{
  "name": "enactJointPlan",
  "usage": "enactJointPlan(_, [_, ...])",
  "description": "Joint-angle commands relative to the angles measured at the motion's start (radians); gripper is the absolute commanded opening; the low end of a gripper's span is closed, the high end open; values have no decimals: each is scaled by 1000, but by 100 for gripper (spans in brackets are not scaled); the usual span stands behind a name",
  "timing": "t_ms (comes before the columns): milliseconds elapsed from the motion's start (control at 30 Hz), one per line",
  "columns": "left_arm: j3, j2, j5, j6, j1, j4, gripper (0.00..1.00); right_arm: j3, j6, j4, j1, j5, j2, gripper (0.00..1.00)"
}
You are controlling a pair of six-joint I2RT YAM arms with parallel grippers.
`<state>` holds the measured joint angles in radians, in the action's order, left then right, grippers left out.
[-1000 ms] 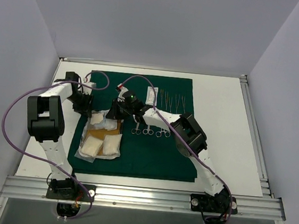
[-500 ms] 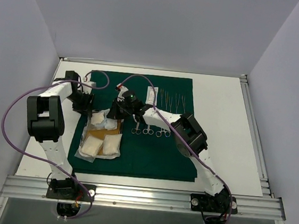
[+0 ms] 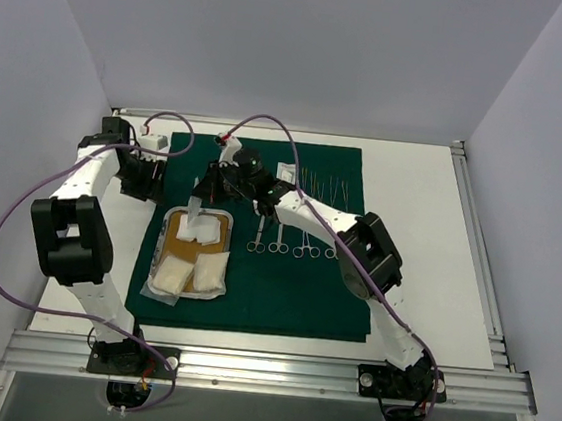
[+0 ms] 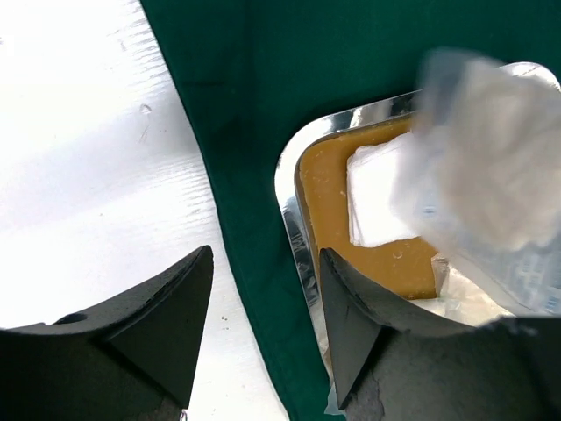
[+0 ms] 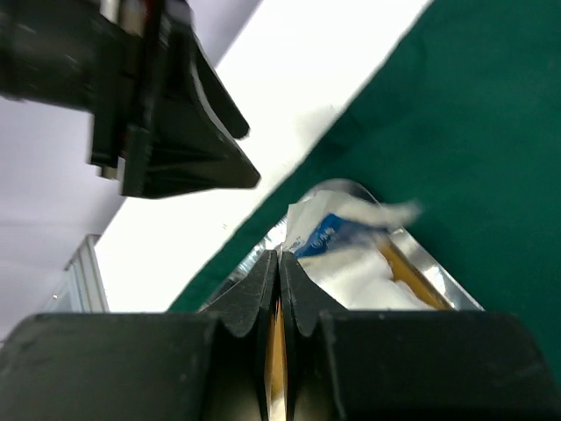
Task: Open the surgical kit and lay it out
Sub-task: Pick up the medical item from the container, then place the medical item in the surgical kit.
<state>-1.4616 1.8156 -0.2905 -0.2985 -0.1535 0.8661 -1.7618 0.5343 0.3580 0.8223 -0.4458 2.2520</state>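
The dark green drape [image 3: 283,291] lies spread on the table. On its left stands the steel tray [image 3: 228,220] with the tan liner [image 3: 178,250] and white gauze packets [image 3: 209,275]. My right gripper [image 3: 208,189] is shut on the corner of an emptied gauze wrapper [image 5: 346,230] and holds it above the tray's far end; the wrapper hangs blurred in the left wrist view [image 4: 491,158]. My left gripper [image 3: 146,180] is open and empty, over the drape's left edge [image 4: 263,88] beside the tray rim [image 4: 294,162]. Scissors and forceps [image 3: 283,243] lie in a row right of the tray.
Thin tweezers [image 3: 326,185] and a small white packet [image 3: 284,177] lie at the drape's far side. White tabletop [image 3: 428,246] surrounds the drape. Grey walls close in on three sides. The left arm's fingers show close by in the right wrist view [image 5: 188,149].
My right gripper has lifted an emptied gauze wrapper out of the tray and moved it toward the far end. My left gripper has risen above the drape's edge.
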Motion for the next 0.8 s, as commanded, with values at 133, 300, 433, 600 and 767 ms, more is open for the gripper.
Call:
enactJointPlan(133, [-28,-35,5,-27,-44,31,61,-93,130,322,-120,-54,-20,0])
enactJointPlan(300, [-16,-36,5,-31,-55,31,61,-276,292,438,-184,-4,164,0])
enactJointPlan(433, [-20,-29,4,-31,-61,33,61,-597,326,370,-186,-7,408,0])
enactJointPlan(600, [-20,-19,5,-27,-61,30,61,-745,443,456,-190,-18,537,0])
enactJointPlan(767, [-8,-19,8,-30,-63,21,61,-546,409,405,-219,-2,480,0])
